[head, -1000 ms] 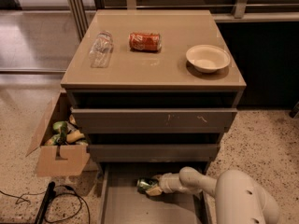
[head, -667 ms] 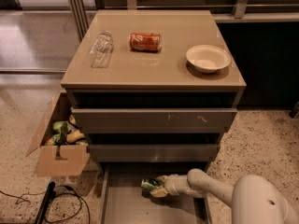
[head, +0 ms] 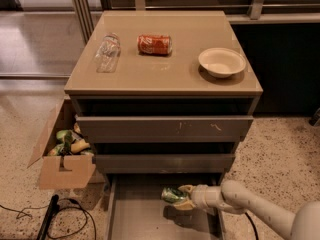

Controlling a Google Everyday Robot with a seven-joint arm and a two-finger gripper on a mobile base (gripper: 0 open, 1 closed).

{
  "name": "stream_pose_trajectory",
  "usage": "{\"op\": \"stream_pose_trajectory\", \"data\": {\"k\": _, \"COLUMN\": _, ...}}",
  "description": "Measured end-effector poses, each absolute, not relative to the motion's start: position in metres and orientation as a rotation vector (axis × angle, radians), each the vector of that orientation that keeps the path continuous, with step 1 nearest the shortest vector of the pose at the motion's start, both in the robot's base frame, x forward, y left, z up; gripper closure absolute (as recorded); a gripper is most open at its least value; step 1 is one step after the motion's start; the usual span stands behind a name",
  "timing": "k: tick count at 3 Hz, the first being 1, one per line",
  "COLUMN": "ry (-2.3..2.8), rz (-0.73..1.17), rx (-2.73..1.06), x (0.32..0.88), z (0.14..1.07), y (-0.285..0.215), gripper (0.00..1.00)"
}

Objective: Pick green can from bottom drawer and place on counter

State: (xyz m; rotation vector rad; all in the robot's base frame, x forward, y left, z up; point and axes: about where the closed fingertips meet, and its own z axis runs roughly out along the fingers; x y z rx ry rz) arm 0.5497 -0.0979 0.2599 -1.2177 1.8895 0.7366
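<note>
The green can [head: 171,194] lies on its side in the open bottom drawer [head: 137,220], near the drawer's back right. My gripper [head: 181,197] reaches in from the right, and its pale fingers are closed on the can's right end. The can seems a little above the drawer floor, with a shadow under it. My white arm [head: 250,206] runs from the lower right corner. The tan counter [head: 165,74] tops the cabinet above.
On the counter lie a red-orange soda can [head: 155,44], a clear plastic bottle [head: 107,52] and a white bowl [head: 222,62]. The two upper drawers [head: 162,128] stand slightly open and overhang the bottom one. A cardboard box [head: 62,171] with items and black cables [head: 60,216] sit at left.
The gripper has kept hold of the green can, and both have shifted right and slightly up in the drawer. The arm has drawn back toward the lower right.
</note>
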Motion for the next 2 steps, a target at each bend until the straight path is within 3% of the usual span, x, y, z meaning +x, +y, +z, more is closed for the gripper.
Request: {"op": "stream_pose_trajectory", "data": {"k": 2, "ry": 1.821, "rz": 0.677, "rx": -1.264, "x": 0.533, "z": 0.356, "y": -0.140, "gripper": 1.00}}
